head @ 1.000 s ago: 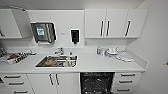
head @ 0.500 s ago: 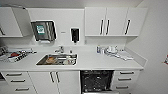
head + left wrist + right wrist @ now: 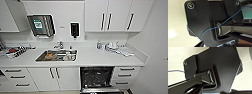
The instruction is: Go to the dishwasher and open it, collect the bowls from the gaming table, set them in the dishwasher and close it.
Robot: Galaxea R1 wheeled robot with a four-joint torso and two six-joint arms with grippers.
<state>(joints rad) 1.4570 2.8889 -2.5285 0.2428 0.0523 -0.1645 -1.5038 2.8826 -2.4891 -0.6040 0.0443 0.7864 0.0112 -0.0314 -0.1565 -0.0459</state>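
The dishwasher [image 3: 97,77] stands open under the white counter, right of the sink. Its dark inside with racks shows, and its door [image 3: 101,90] lies folded down at the picture's lower edge. The bowls and the gaming table are out of view. Both wrist views look past my own dark plate onto a pale floor [image 3: 176,25], and nothing is seen held.
A steel sink [image 3: 56,55] with dishes in it is set in the counter [image 3: 100,58]. A dish rack [image 3: 13,51] stands at the left, white kitchenware [image 3: 113,47] at the right. A white cupboard and white drawers [image 3: 125,75] flank the dishwasher. A wall [image 3: 155,50] closes the right side.
The whole head picture has shifted slightly, so the camera has moved a little. The dishwasher stays open and nothing on the counter has moved.
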